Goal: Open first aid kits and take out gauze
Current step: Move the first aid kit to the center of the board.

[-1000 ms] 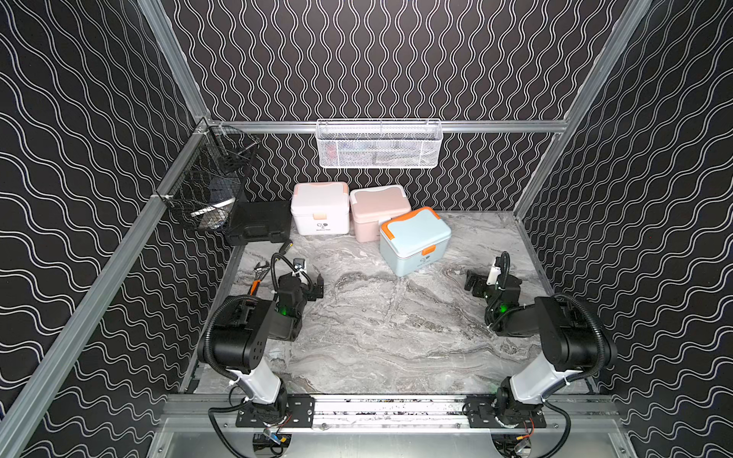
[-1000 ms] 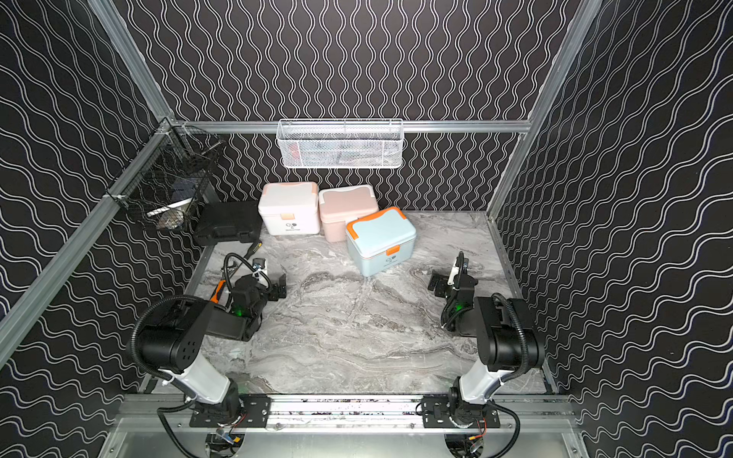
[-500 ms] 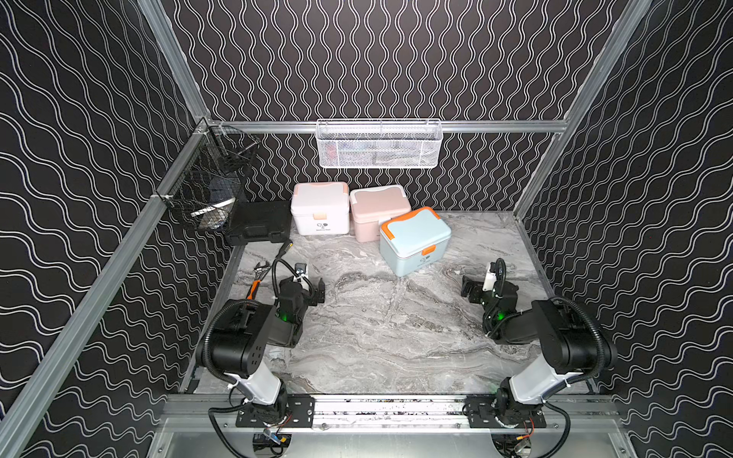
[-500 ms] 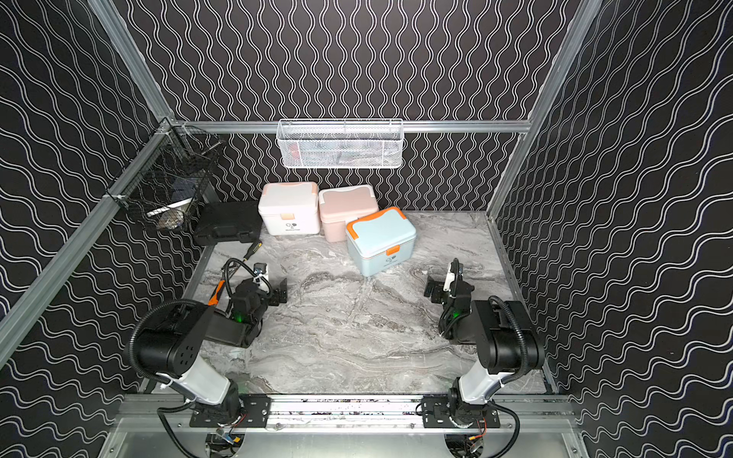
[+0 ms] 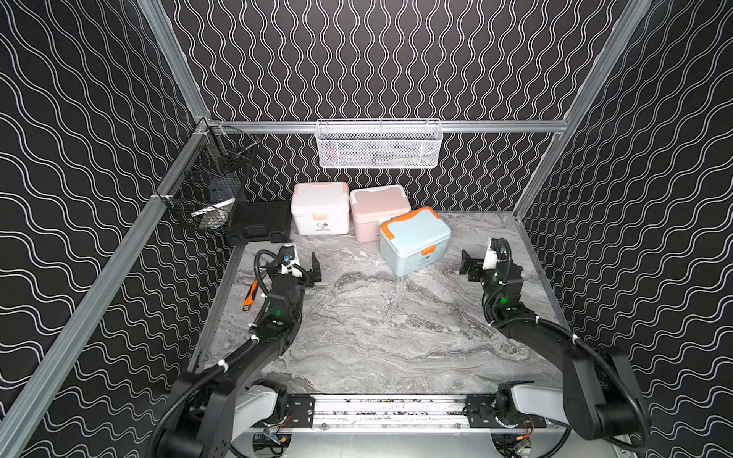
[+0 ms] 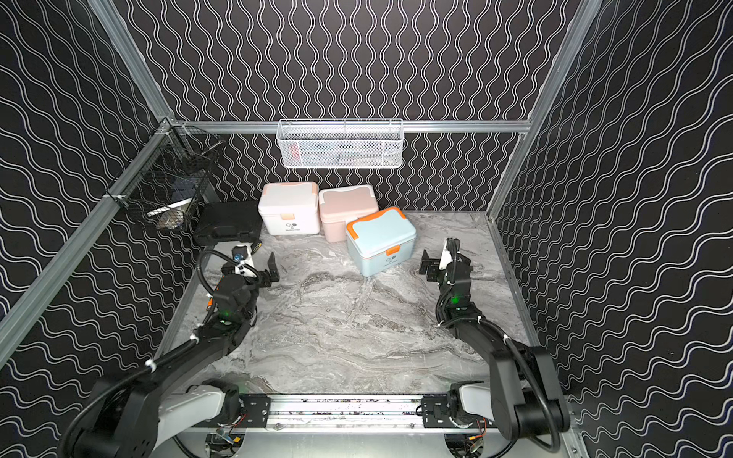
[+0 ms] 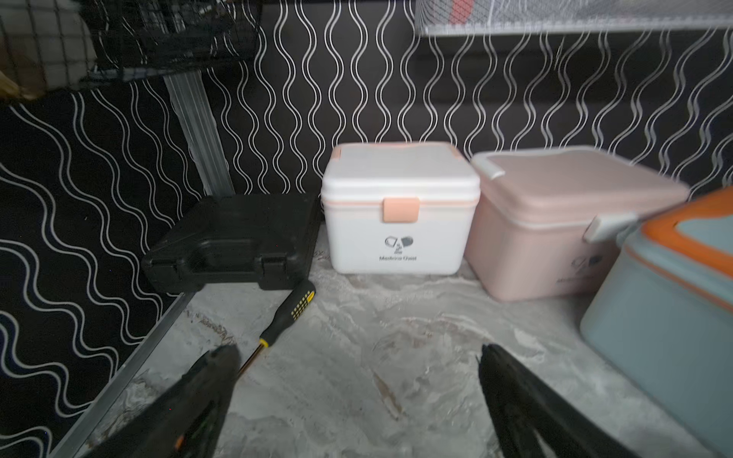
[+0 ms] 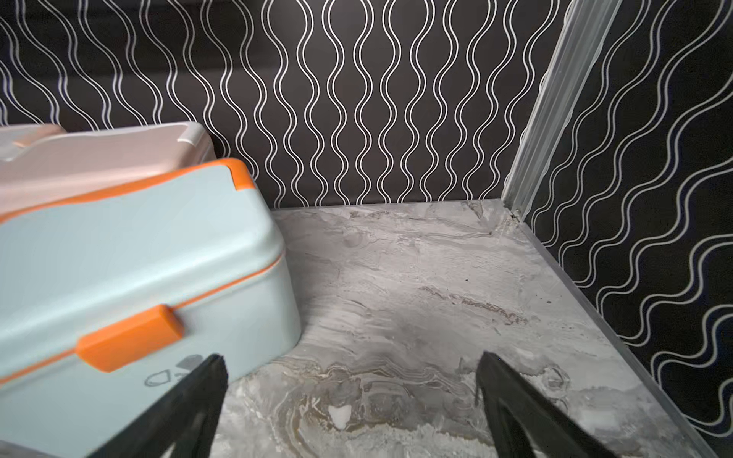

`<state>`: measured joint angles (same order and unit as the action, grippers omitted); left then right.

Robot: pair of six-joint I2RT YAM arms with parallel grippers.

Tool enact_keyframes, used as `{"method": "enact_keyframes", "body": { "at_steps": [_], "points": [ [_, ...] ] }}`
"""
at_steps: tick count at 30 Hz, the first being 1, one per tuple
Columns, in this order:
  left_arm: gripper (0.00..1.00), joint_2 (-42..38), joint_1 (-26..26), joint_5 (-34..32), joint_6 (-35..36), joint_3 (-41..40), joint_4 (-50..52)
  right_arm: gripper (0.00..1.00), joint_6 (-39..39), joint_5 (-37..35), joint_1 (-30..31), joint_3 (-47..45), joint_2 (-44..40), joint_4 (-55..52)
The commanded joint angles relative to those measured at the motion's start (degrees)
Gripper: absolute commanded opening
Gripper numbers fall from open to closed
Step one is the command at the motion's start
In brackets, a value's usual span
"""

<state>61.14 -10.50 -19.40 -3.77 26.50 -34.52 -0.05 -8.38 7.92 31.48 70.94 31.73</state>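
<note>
Left gripper [image 7: 357, 357]: jaws spread wide, nothing held, over bare grey marble tabletop [image 5: 377, 317], facing the white rounded plastic first aid kit with peach trim [image 5: 320, 210]. Right gripper [image 8: 351, 359]: also wide open and empty, just right of the light blue rounded kit with orange trim [image 5: 414, 240], a gap between them in both top views. The pink rounded kit with white trim [image 5: 378, 210] sits between the white and blue ones. All three are in the upper centre of the frame, lids down and latches shut, contents hidden. Flat black hard case [image 5: 260, 222] is left of the white kit, closed. A black-and-yellow-handled screwdriver [image 7: 289, 313] lies just in front of the case. White mesh basket [image 5: 378, 144] hangs on the back rail and black wire basket [image 5: 206, 190] at upper left; both hold items, too unclear to name.
</note>
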Motion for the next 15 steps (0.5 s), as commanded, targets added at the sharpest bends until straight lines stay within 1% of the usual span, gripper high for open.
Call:
{"method": "enact_keyframes", "body": {
  "at_steps": [1, 5, 9, 11, 13, 15],
  "points": [
    [0.99, -4.11, -0.3, 5.15, -8.62, 4.95, 20.81, 1.0, 6.96, 4.98, 0.23, 4.98, -4.47, -19.43],
    [0.99, -7.02, -0.37, 12.99, -17.99, 14.14, 36.72, 1.0, 17.6, 12.36, 0.34, 12.24, -9.02, -31.15],
    [0.99, -8.87, -0.37, 22.43, -23.93, 21.53, 49.38, 1.0, 22.23, 16.25, 0.42, 20.76, -8.52, -43.94],
    [0.99, -10.09, -0.44, 26.87, -25.15, 23.82, 53.95, 1.0, 22.94, 17.43, 0.43, 23.77, -7.33, -47.48],
    [0.99, -11.49, -0.41, 28.57, -26.1, 24.95, 57.68, 1.0, 25.23, 16.65, 0.25, 26.54, -5.52, -51.28],
    [0.99, -12.9, -0.33, 31.95, -25.06, 24.64, 57.83, 1.0, 26.64, 17.35, -0.25, 27.4, -4.15, -51.91]
  ]
}}
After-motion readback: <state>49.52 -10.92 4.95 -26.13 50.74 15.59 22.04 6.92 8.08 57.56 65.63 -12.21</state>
